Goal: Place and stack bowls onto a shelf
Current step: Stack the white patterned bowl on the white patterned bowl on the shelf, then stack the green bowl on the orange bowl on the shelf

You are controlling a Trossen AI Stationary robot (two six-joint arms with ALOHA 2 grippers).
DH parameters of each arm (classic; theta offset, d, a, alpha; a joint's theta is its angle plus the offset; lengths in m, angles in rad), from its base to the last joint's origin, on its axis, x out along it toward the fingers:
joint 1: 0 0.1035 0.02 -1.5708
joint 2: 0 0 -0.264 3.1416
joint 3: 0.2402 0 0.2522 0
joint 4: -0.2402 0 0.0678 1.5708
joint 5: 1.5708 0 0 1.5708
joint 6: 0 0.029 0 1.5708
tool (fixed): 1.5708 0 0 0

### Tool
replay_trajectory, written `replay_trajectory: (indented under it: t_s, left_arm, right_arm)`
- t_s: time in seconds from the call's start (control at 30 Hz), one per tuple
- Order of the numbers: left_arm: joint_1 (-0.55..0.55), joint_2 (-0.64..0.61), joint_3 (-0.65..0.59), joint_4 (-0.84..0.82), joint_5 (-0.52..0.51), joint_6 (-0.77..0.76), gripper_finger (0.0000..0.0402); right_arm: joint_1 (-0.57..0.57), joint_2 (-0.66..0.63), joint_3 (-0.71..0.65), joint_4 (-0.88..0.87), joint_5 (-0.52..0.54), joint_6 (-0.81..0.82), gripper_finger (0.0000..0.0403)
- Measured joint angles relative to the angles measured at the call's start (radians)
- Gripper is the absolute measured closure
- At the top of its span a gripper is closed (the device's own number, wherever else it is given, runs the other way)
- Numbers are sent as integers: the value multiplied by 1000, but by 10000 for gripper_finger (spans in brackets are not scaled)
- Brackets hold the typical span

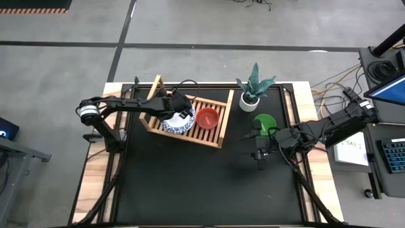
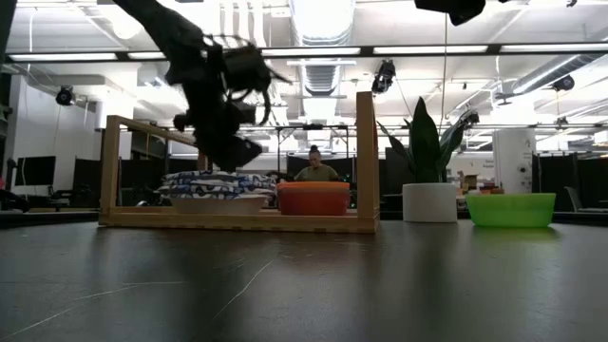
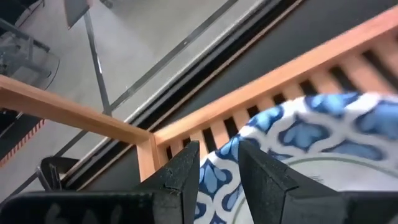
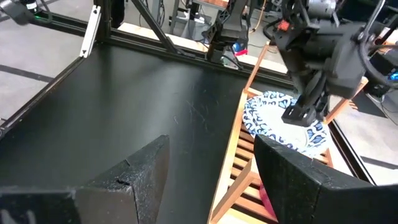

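Bowls (image 1: 178, 125) sit stacked on the shelf (image 1: 218, 135), upper centre; left gripper (image 1: 180, 109) hovers released above; right gripper (image 1: 260, 146) released, centre-right.

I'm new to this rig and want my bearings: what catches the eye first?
The left gripper hovers over blue-and-white bowls stacked on the wooden shelf, with a red bowl beside them. To the right, a green bowl and a potted plant sit on the black table, near the open right gripper.
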Motion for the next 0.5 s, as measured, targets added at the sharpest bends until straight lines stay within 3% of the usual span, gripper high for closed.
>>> replay_trajectory:
  t_s: [0.2,0.37,0.5]
  left_arm:
    - [-106,-63,88,-148,0,-44,309]
    - [-259,-108,160,-260,7,-78,309]
    - [-389,-132,188,-265,56,-73,309]
  right_arm:
    - [0,0,1,-4,-1,50,179]
    - [0,2,-7,-38,2,201,179]
    - [0,12,-26,-99,107,380,179]
